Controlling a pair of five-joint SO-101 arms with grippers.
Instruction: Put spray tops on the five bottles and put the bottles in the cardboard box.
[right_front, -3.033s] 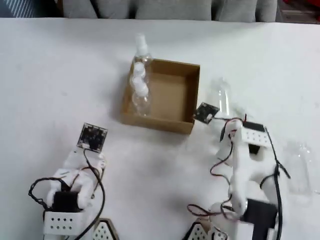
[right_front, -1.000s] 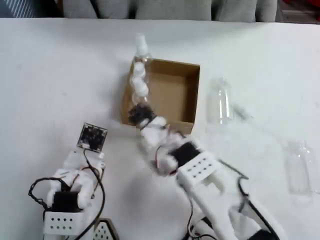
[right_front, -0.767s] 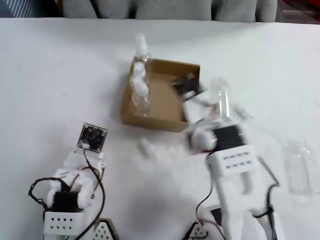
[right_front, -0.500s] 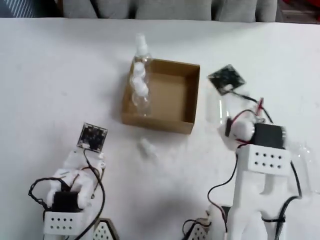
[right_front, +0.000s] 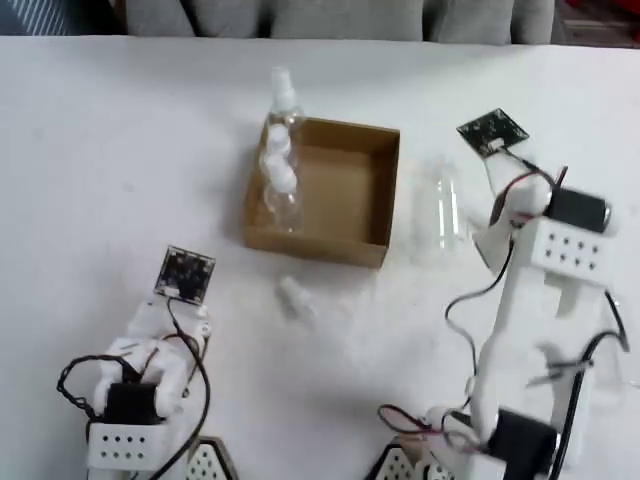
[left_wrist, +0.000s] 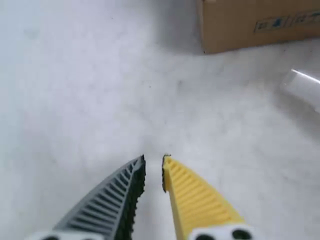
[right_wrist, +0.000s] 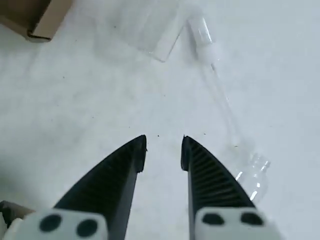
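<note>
My left arm and right arm are both white plastic with black motor blocks, rows of little round holes and loose red and black wires, plus a dark circuit board at each wrist. Left claw has one dark grey ribbed finger and one yellow; right claw has two black ones on a white base with dark screw holes.

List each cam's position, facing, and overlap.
High view: fixed above the table, looking down on cardboard box, bottle, both arms.
Left wrist view: on the left arm, looking past left claw at table and a box corner.
Right wrist view: on the right arm, looking past right claw at table, bottle, spray top.
Shared: the box shows in both wrist views.
</note>
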